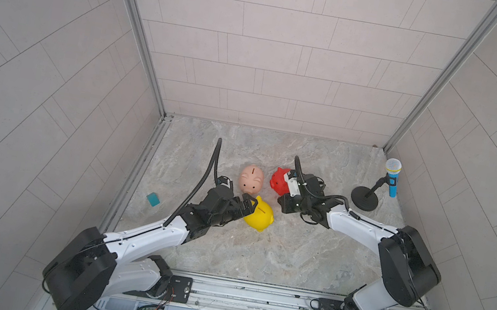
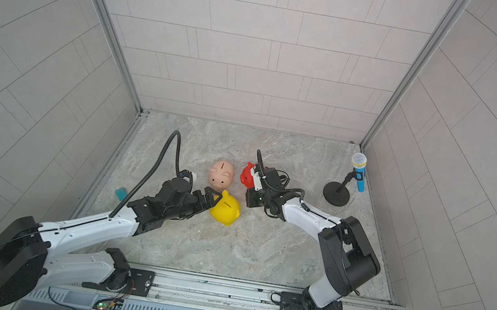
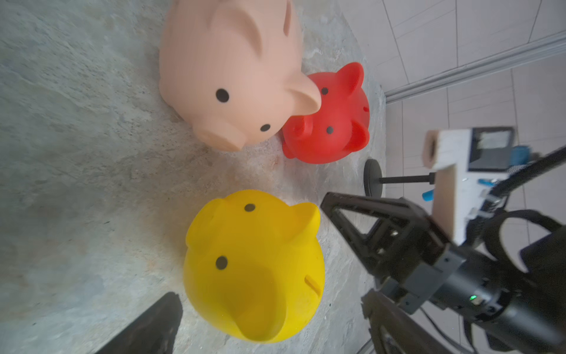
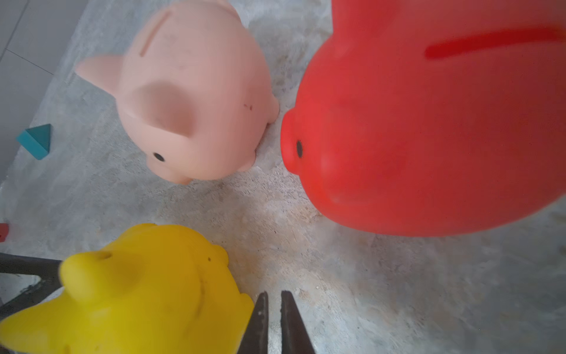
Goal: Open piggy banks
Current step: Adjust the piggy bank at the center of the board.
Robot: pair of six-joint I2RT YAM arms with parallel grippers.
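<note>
Closest to the lens are the two black elbow housings. The left arm point(image 1: 77, 270) folds back at 7 o'clock of the counter point(image 1: 291, 258), and its white forearm then runs low toward 2 o'clock. Its wrist stays level and ends at the yellow pig point(image 1: 260, 216).

The left end effector point(image 1: 252, 202) is spread wide around that pig's head. In the left wrist view its fingers point(image 3: 153, 325) stand on either side of the pig, with counter showing between finger and pig, so nothing is gripped.

The right arm point(image 1: 406, 264) rises from its base at 5 o'clock, bends at the elbow and sends its forearm toward 10 o'clock. The wrist turns so that the right end effector point(image 1: 281, 202) points toward 9 o'clock, low over bare counter between the red pig point(image 1: 278, 181) and the yellow one. Its fingers point(image 4: 260, 318) are drawn almost together, with only a sliver of gap and nothing between them.

All three pigs stand near the counter's middle with their coin slots up. The pink pig point(image 1: 251, 178) is at 12 o'clock of the yellow pig, snout toward it. The red pig sits just beside the pink at its 3 o'clock, partly under the right wrist camera. A microphone point(image 1: 392, 176) stands well apart at 3 o'clock of the red pig.
</note>
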